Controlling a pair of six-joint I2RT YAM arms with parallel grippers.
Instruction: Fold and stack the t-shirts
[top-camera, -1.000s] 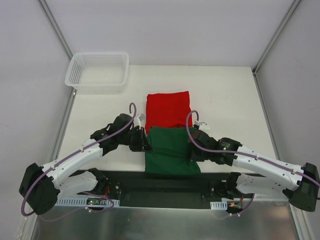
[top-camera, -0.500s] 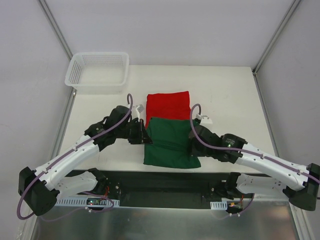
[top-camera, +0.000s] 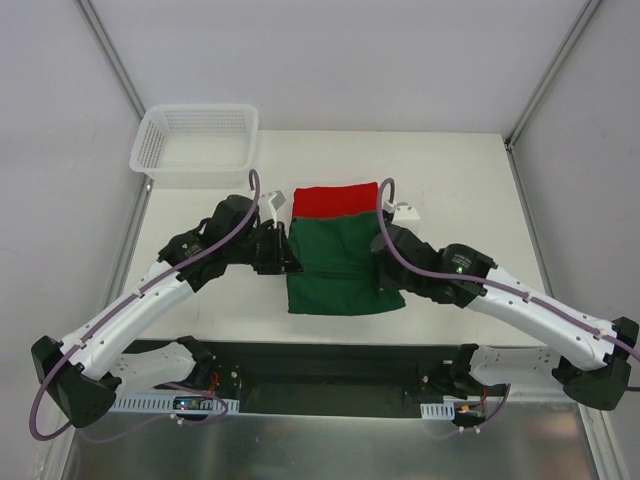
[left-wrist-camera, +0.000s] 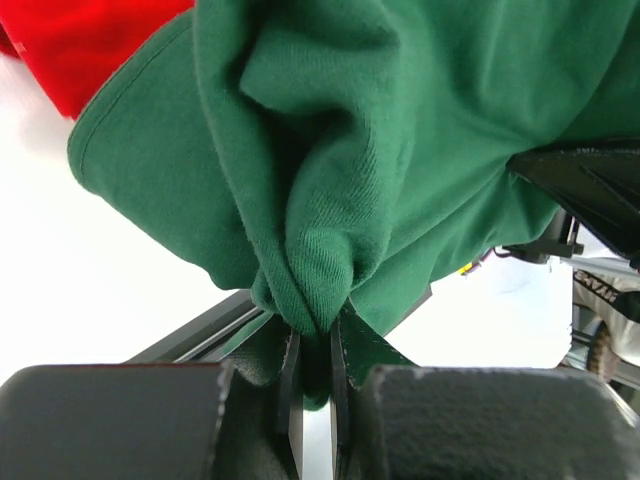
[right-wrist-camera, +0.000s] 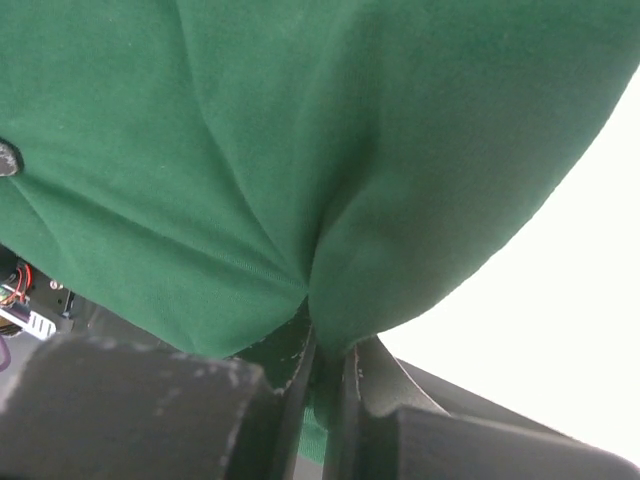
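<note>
Over red t-shirt, pinched green t-shirt

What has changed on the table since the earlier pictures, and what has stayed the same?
The left gripper and right gripper, staying shut on its side edges, lifted the green t-shirt and carried it away from the arm bases in the air over the red t-shirt, leaving only a far strip of red showing. The red t-shirt and basket did not move.
</note>
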